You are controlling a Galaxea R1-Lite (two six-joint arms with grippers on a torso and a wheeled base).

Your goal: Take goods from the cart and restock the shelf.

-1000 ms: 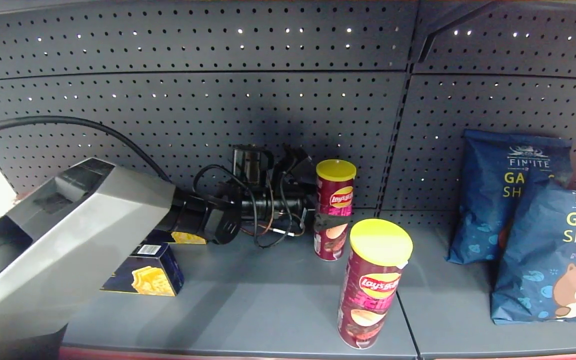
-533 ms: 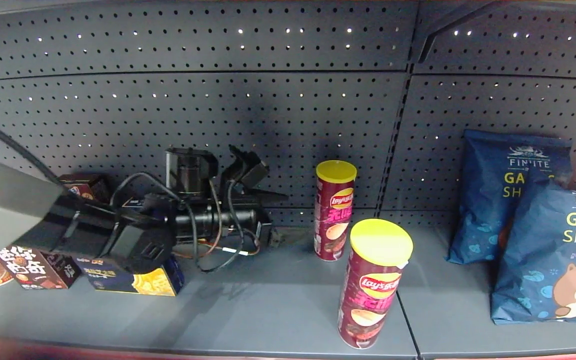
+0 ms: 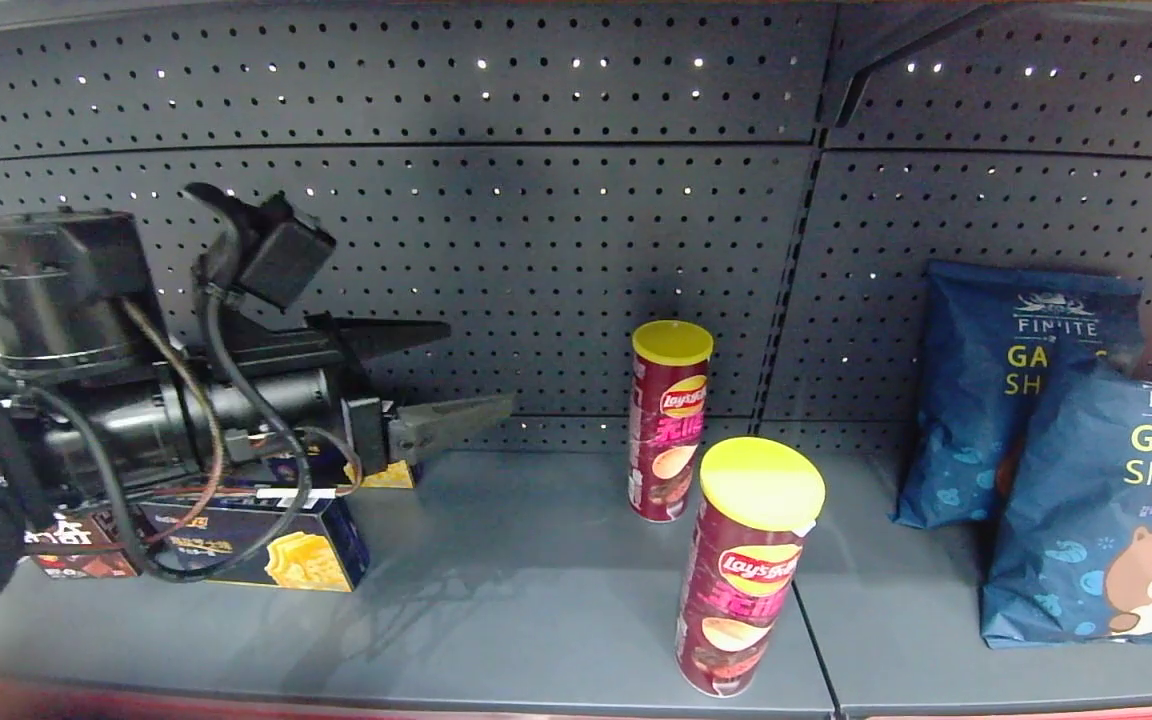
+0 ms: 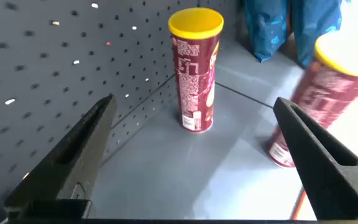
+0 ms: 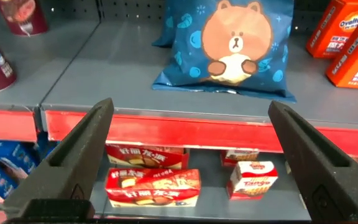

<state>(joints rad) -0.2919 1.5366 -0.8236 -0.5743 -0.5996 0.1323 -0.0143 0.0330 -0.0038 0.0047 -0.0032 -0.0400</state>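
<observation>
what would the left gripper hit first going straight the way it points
Probably the rear chip can, centred ahead of the left gripper between its open fingers; the front can sits off to one side.

bare shelf floor (image 3: pixel 506 590), boxes (image 3: pixel 286 545) left, chip cans (image 3: pixel 671 430) right

The shelf deck (image 3: pixel 536 600) and perforated back panel (image 3: pixel 536 250) look like matt grey painted metal. Both crisp tubes (image 3: pixel 669 440) carry a glossy printed wrap under smooth yellow lids (image 3: pixel 762 485), probably plastic. The blue snack bags (image 3: pixel 1011 400) are shiny crinkled film, the dark blue box (image 3: pixel 276 550) glossy card, the left gripper (image 3: pixel 476 367) matt black
</observation>
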